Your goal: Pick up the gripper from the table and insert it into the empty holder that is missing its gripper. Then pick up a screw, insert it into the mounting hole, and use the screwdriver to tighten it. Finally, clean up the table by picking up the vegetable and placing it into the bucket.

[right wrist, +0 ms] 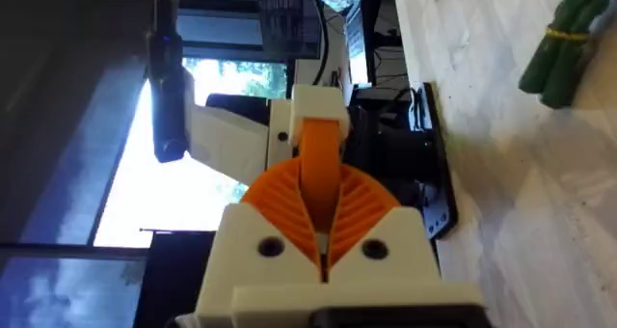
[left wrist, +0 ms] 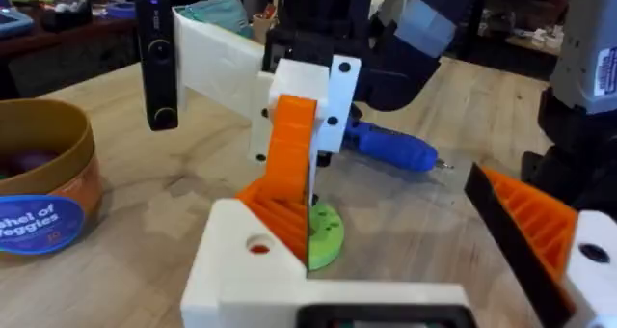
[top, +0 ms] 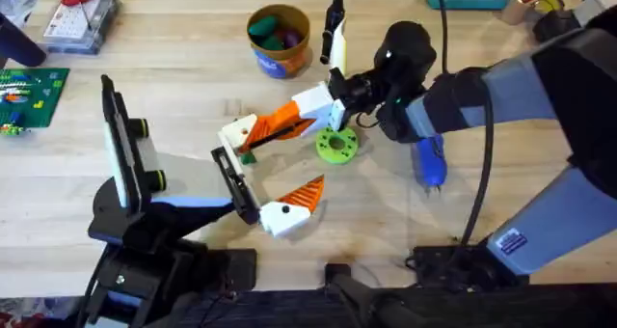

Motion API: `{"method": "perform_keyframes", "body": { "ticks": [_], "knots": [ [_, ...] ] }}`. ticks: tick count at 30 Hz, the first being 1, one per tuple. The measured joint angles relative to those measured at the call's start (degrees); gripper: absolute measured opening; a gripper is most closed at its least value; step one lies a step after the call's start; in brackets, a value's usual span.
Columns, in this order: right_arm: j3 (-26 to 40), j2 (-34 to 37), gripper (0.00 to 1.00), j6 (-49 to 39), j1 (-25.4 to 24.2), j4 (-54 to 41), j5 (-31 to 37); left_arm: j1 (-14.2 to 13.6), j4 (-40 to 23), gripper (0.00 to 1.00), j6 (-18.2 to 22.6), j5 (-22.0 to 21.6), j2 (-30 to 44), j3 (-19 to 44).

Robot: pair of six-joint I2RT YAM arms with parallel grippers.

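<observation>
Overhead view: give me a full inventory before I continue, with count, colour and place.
gripper: one, orange with white base, mid-table, tip at the empty holder
empty holder: one, cream-white, centre
striped finger: one, white and orange, front centre
bucket: one, brown-orange with a blue label, far centre, vegetables inside
green disc: one, beside the gripper
screwdriver: one, blue, right of centre
circuit board: one, green, far left
table: one, light wood
right hand: one, shut on the gripper
</observation>
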Motion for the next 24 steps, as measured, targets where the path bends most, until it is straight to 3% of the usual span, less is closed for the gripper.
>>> {"method": "perform_keyframes", "body": {
  "ticks": [24],
  "knots": [
    [1.11,0.37,0.006,-0.02,0.86,-1.35,0.17,0.07,0.07,0.995,0.00,-0.35,0.00,0.00]
  ]
}}
